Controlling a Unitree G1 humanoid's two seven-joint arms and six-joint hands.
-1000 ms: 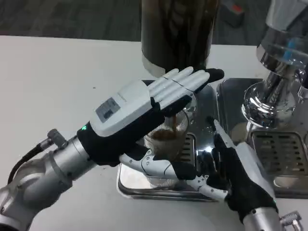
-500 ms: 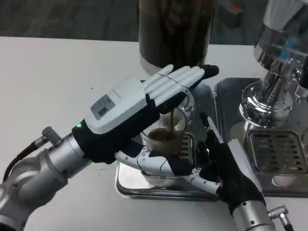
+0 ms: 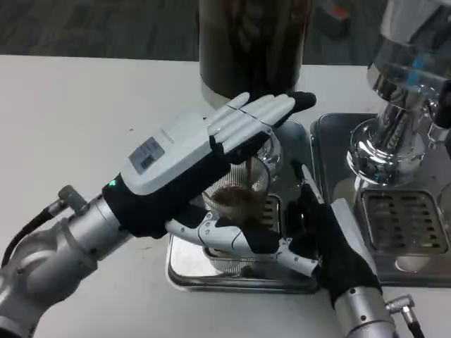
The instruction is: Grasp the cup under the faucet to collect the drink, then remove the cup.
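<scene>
Two hands meet around one clear cup [image 3: 239, 204] at the middle of the desk [image 3: 77, 105]. The left hand [image 3: 190, 165] reaches in from the lower left on its silver forearm, white back turned up, fingers [image 3: 257, 113] stretched out flat and close together over the cup's far rim, while its thumb curls low along the cup's near side; the cup sits under and inside this hand, though whether the palm truly clamps it I cannot tell. The right hand [image 3: 324, 246] comes up from the lower right, its black palm side facing the cup, one white finger [image 3: 292, 259] lying at the cup's base; it rests just beside the cup, and a firm grip is not plain. A thin brown stream falls into the cup, which holds dark drink with foam. The cup stands on a steel drip tray [image 3: 204, 274] beneath both hands. Beyond the left fingertips rises a dark drink dispenser [image 3: 250, 42]. Right of the right hand stand a chrome machine [image 3: 402, 105] and a second grated tray [image 3: 405, 225], close by. Open white desk lies left of the left forearm.
</scene>
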